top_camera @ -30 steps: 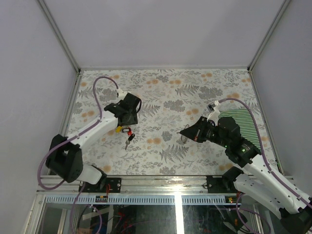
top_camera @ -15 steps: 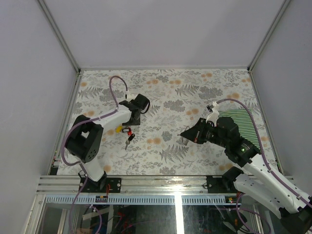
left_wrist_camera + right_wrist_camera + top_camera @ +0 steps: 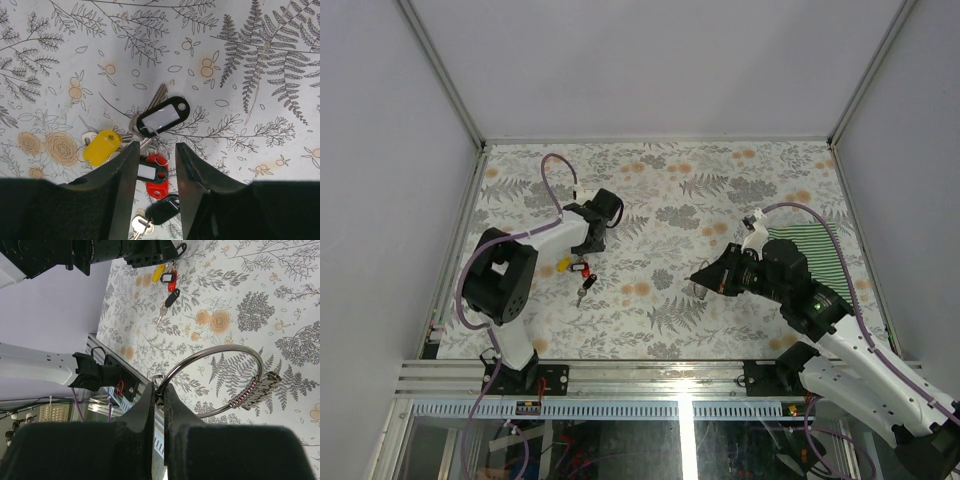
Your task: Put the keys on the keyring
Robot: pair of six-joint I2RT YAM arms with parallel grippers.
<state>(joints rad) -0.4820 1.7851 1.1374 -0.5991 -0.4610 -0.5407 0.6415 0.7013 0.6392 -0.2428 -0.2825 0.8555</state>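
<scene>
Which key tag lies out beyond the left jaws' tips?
A black tag with a white window. The yellow tag lies beside the jaws; the red tag and a plain black tag lie between them.

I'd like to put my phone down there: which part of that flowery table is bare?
The far strip of the table along the back wall is bare, as is the middle, between the keys and the keyring. It is crowded under the left gripper and by the striped cloth.

I can read no text, number, brand or sign anywhere in my three views; the two windowed black tags each show only blank white
</scene>
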